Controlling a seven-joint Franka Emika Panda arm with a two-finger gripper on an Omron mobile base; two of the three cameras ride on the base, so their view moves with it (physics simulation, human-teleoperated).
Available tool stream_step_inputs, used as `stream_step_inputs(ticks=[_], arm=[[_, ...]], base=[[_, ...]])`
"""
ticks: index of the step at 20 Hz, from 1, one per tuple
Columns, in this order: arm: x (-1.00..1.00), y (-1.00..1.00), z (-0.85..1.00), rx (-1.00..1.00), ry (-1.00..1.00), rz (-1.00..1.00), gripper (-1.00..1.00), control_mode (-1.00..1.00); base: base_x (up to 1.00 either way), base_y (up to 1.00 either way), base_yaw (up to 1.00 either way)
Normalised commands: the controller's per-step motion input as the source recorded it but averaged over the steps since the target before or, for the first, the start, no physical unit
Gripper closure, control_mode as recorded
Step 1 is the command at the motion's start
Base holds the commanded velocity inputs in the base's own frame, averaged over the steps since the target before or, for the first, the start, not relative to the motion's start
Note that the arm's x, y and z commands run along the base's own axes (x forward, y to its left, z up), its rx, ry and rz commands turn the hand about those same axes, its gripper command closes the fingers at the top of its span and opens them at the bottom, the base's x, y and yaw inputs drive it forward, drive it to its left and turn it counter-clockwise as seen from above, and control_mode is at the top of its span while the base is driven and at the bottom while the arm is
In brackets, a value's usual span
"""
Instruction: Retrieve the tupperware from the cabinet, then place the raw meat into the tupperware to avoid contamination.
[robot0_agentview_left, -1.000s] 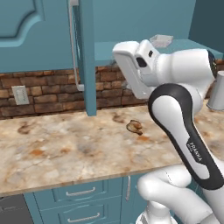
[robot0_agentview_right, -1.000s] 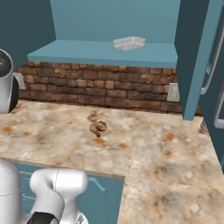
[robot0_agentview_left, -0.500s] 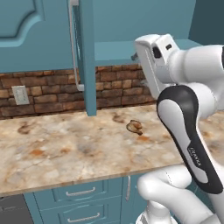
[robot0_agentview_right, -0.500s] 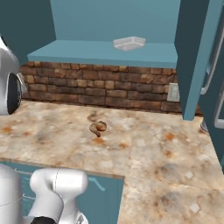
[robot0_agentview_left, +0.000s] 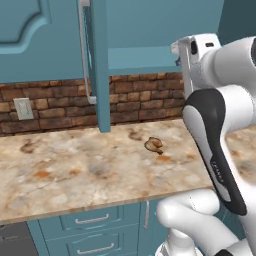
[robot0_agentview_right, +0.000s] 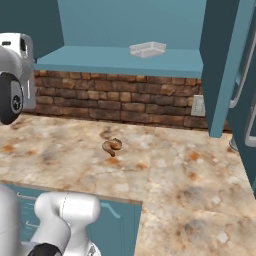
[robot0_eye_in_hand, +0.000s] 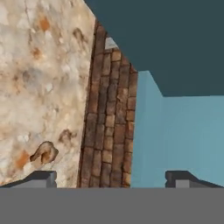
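two dark finger tips (robot0_eye_in_hand: 43, 178) spread wide, empty, over curled brown raw meat (robot0_eye_in_hand: 44, 153).

The countertop (robot0_agentview_right: 190, 190) is seen as polished mottled marble. Behind it, rough brick (robot0_agentview_right: 125, 102) is laid. Above the brick, translucent plastic tupperware (robot0_agentview_right: 147, 49) is seen on the matt painted cabinet (robot0_agentview_right: 125, 60) shelf.

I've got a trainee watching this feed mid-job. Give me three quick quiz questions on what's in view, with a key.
1. True or false: the tupperware sits on the cabinet shelf.
2. Where does the raw meat lie? A) on the marble counter B) inside the tupperware C) in the pincer
3. Fill in: the pincer's jaws stand ____ and hold nothing.

Key: 1 true; 2 A; 3 open.
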Motion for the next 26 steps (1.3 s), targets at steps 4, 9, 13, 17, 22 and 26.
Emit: stream_step_inputs(ticks=[4,9,13,17,22,26], arm=[[0.0,-0.52,0.0,0.18,0.17,-0.36,-1.0,-1.0],[0.06,-0.44,0.0,0.17,0.15,-0.32,-1.0,-1.0],[0.29,-0.24,0.0,0.11,0.1,-0.17,-1.0,-1.0],[0.22,-0.18,0.0,0.1,0.05,-0.11,-1.0,-1.0],[0.1,-0.2,0.0,0.11,0.04,-0.15,-1.0,-1.0],[0.14,-0.1,0.0,0.09,0.01,-0.1,-1.0,-1.0]], base=[[0.0,0.0,0.0],[0.0,0.0,0.0],[0.0,0.0,0.0],[0.0,0.0,0.0],[0.0,0.0,0.0],[0.0,0.0,0.0]])
